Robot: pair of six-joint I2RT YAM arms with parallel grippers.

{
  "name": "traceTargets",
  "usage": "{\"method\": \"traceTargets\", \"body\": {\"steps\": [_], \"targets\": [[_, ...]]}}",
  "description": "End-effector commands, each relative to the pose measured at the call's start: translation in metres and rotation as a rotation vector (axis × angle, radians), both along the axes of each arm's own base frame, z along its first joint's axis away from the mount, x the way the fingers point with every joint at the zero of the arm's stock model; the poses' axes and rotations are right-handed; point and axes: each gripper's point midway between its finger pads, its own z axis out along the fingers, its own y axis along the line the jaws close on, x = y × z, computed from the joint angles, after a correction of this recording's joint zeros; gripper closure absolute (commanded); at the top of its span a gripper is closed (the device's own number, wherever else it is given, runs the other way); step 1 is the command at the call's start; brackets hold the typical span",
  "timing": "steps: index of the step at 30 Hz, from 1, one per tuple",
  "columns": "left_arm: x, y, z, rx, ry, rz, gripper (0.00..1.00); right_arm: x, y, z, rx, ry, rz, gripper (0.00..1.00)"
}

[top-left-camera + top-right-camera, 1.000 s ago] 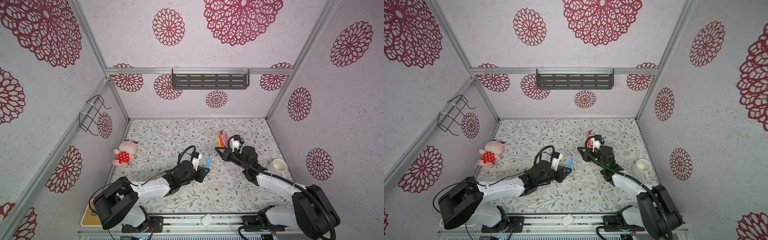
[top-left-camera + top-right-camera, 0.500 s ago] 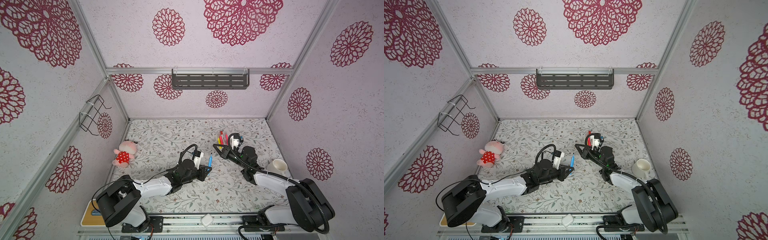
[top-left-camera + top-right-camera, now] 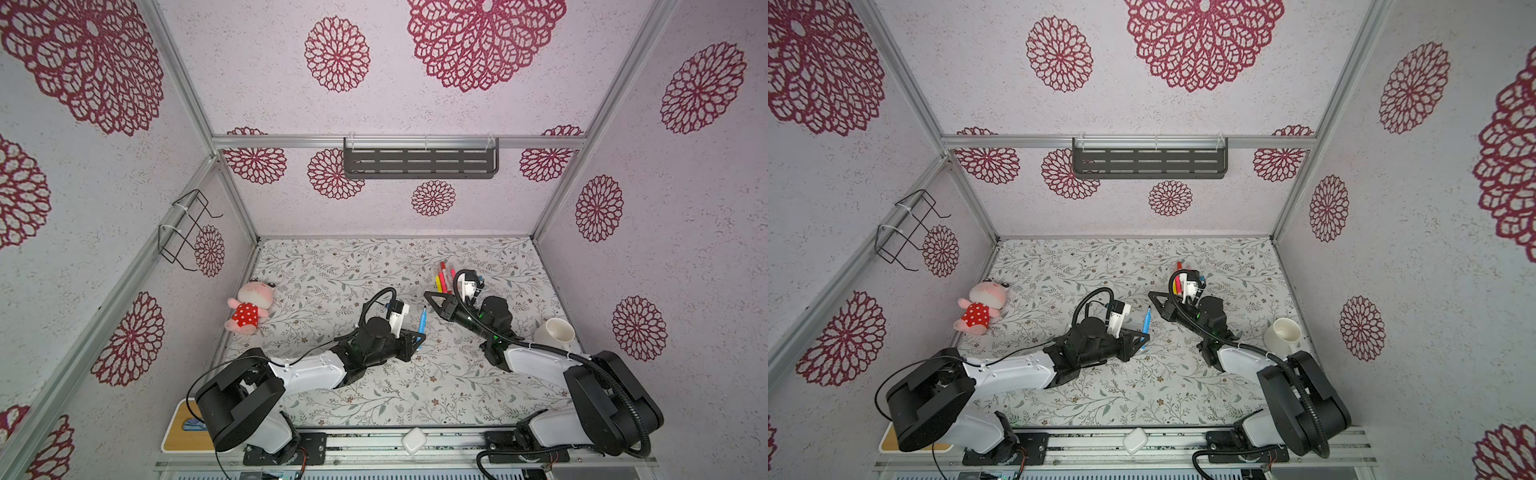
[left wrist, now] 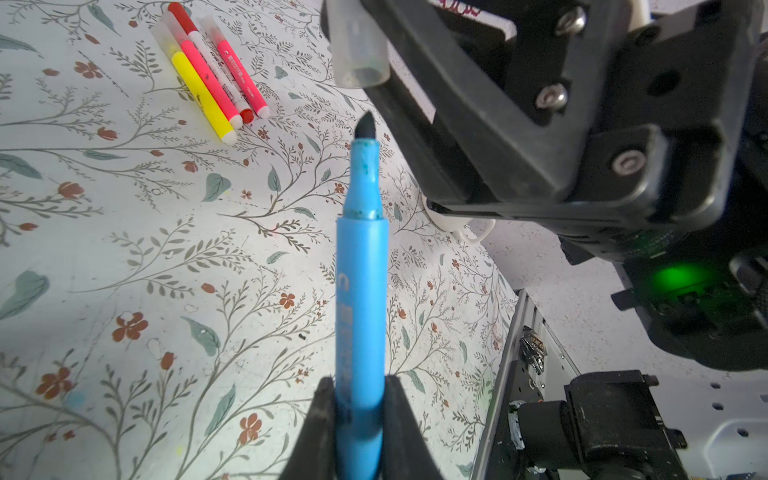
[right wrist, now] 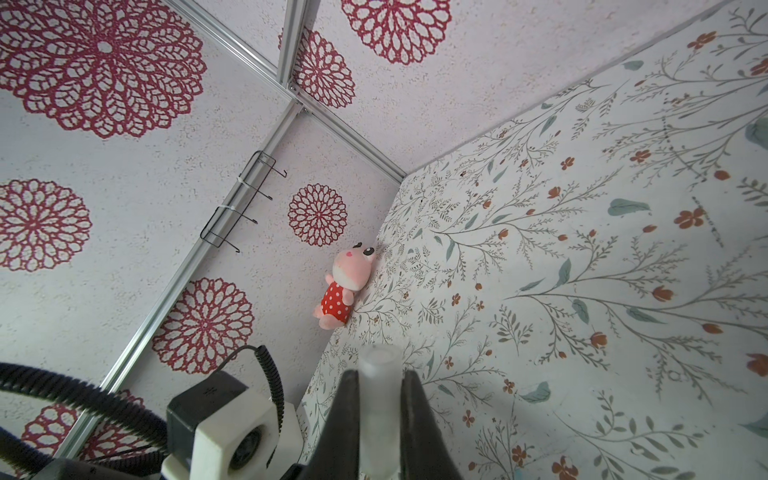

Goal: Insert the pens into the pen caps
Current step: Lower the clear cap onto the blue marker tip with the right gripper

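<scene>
My left gripper (image 4: 360, 386) is shut on a blue pen (image 4: 361, 291), whose bare dark tip points away from the fingers. In both top views the blue pen (image 3: 422, 322) (image 3: 1146, 323) stands over mid-table. My right gripper (image 5: 380, 374) is shut on a frosted see-through pen cap (image 5: 380, 361). In the left wrist view this pen cap (image 4: 357, 45) hangs just beyond the pen tip with its open mouth toward it, a small gap between them. Several other pens (image 4: 212, 75) (image 3: 444, 279), yellow, pink and red, lie side by side on the table behind the right gripper (image 3: 428, 294).
A white mug (image 3: 557, 332) stands near the right wall. A pink plush toy (image 3: 251, 305) in a red dotted dress lies by the left wall. A dark shelf (image 3: 419, 163) hangs on the back wall. A wire rack (image 3: 187, 228) hangs on the left wall.
The left gripper has carried the blue pen slightly right, and the right gripper has shifted slightly left, so pen tip and cap stand closer together.
</scene>
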Motion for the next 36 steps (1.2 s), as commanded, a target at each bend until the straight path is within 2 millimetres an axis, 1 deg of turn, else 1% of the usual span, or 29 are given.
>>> {"method": "traceTargets", "body": {"steps": [1,8,15,18,25,27,29,30,31,32,36], "targets": [[0.001,-0.008,0.011,-0.031,-0.023,-0.010,1.00,-0.007,0.004,0.013,0.032,-0.052,0.031,0.96],[0.001,-0.006,0.013,-0.028,-0.030,-0.004,1.00,-0.014,0.009,0.007,0.024,-0.043,0.054,0.97],[0.001,-0.003,0.014,-0.025,-0.036,0.006,1.00,-0.023,0.012,0.004,0.020,-0.051,0.068,0.97],[0.001,-0.003,0.017,-0.042,-0.046,0.009,1.00,-0.027,0.011,0.000,0.018,-0.054,0.068,0.97],[0.001,0.000,0.028,-0.085,-0.071,0.017,1.00,-0.037,0.007,0.000,0.038,-0.078,0.072,0.96],[0.002,-0.001,0.030,-0.095,-0.074,0.014,1.00,-0.040,0.008,0.001,0.047,-0.086,0.087,0.94],[0.001,-0.002,0.032,-0.100,-0.074,0.009,1.00,-0.045,0.011,0.005,0.063,-0.103,0.112,0.90],[0.002,-0.002,0.033,-0.104,-0.077,0.010,1.00,-0.048,0.013,0.007,0.075,-0.113,0.126,0.86],[0.002,-0.002,0.034,-0.107,-0.078,0.009,1.00,-0.051,0.013,0.009,0.085,-0.124,0.134,0.80],[0.002,-0.002,0.034,-0.108,-0.079,0.010,1.00,-0.053,0.013,0.011,0.100,-0.131,0.141,0.72],[0.001,-0.001,0.035,-0.109,-0.080,0.009,1.00,-0.056,0.006,0.011,0.121,-0.135,0.120,0.50]]}}
